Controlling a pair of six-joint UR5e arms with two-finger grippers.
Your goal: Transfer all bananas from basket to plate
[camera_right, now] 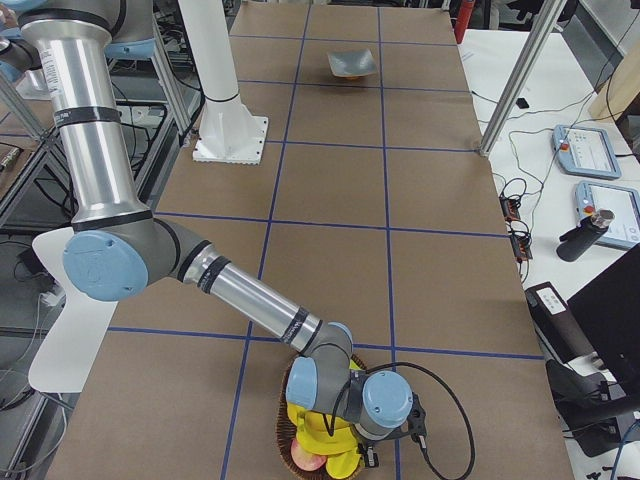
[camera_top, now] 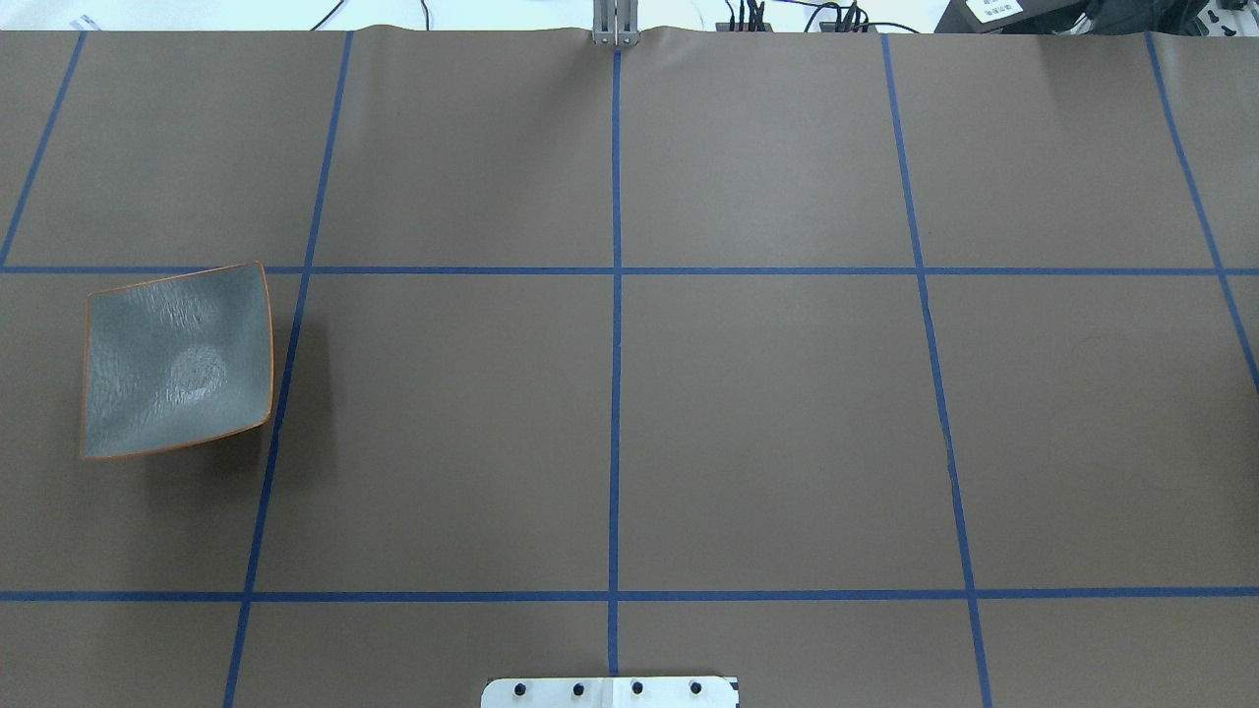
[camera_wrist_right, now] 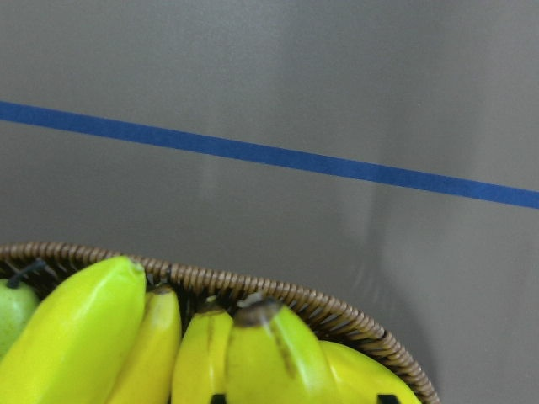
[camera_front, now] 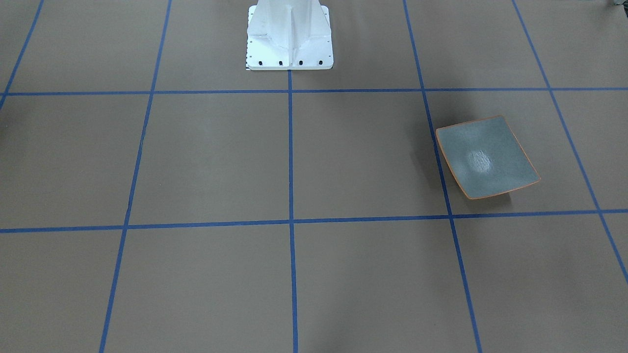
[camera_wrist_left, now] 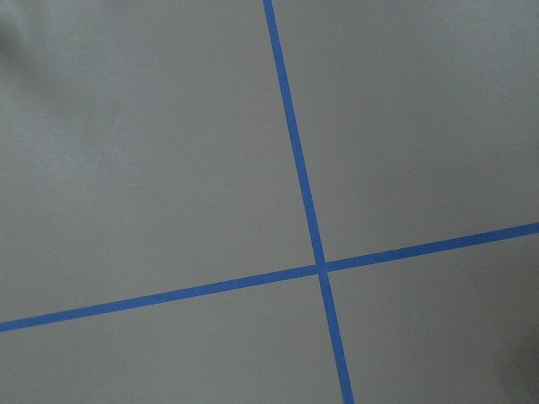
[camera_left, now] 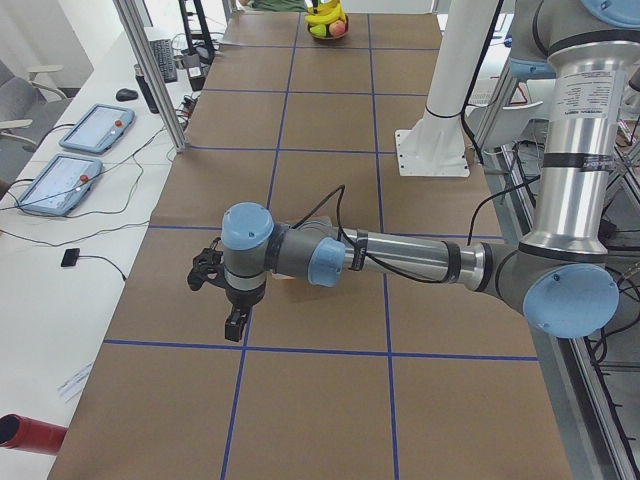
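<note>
Several yellow bananas lie in a wicker basket at the table's end on my right; they also show in the exterior right view and far off in the exterior left view. The grey-blue plate with an orange rim lies bare at the table's left, on the right in the front view. My right gripper hangs just over the basket; it is partly open; I cannot tell if it is closing. My left gripper points down over the table near the plate's area; I cannot tell if it is open.
A green pear and a pinkish fruit share the basket. The white robot pedestal stands at the table's back middle. Blue tape lines grid the brown table. Aluminium posts and control pendants stand along the operators' side.
</note>
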